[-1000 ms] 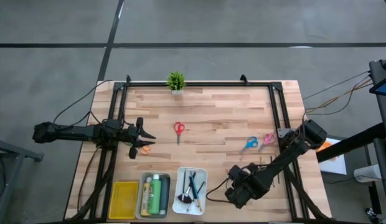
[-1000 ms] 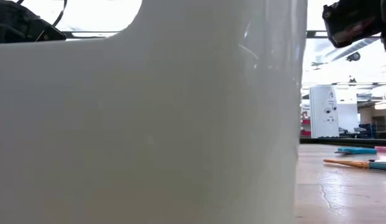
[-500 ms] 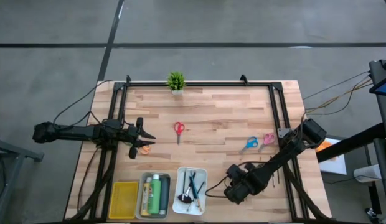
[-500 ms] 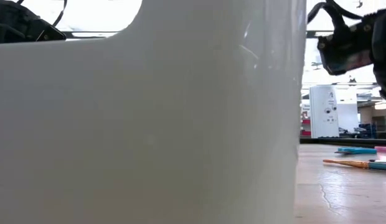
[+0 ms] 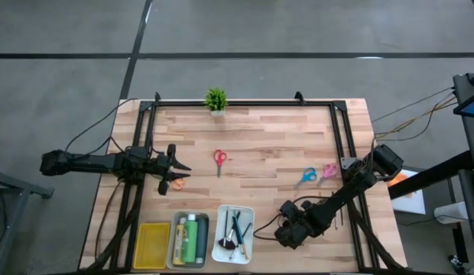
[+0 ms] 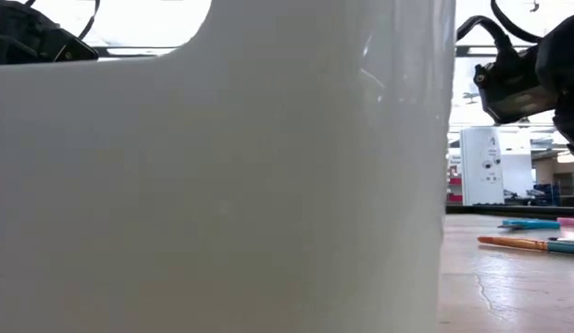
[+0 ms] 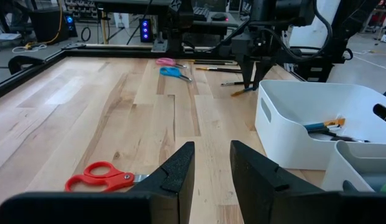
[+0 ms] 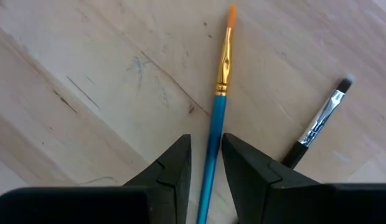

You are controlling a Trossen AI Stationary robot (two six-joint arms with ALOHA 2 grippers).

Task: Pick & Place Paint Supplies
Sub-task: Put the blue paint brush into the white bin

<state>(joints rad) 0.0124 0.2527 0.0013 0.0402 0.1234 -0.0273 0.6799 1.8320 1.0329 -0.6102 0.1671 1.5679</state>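
My left tool (image 5: 178,173) sits at the left edge of the wooden counter (image 5: 267,130), about midway along it, its two dark fingers (image 7: 174,177) a little apart with nothing between them. A pair of orange-handled scissors (image 5: 176,183) lies on the counter right beside it. Along the near edge I see three rectangular trays in a row: a yellow tray (image 5: 143,232) nearest the left corner, a grey tray (image 5: 176,264) holding a yellow paint bottle (image 5: 180,239) and a green paint bottle (image 5: 193,237) side by side, and a white tray (image 5: 250,214) with several thin dark brushes (image 5: 235,229) in it. A pair of red-handled scissors (image 5: 219,159) lies near the middle of the counter, and a small green potted plant (image 5: 215,99) stands at the far edge. My right tool (image 5: 285,236) is low over the near edge, just right of the white tray. Its fingers (image 8: 171,171) are narrowly apart and straddle the blue handle of a paintbrush with orange bristles (image 8: 219,93); I cannot tell whether they press on it. A dark brush with a silver ferrule (image 8: 317,124) lies close beside that one. Toward the right edge lie blue-handled scissors (image 5: 306,176) and pink-handled scissors (image 5: 329,170).
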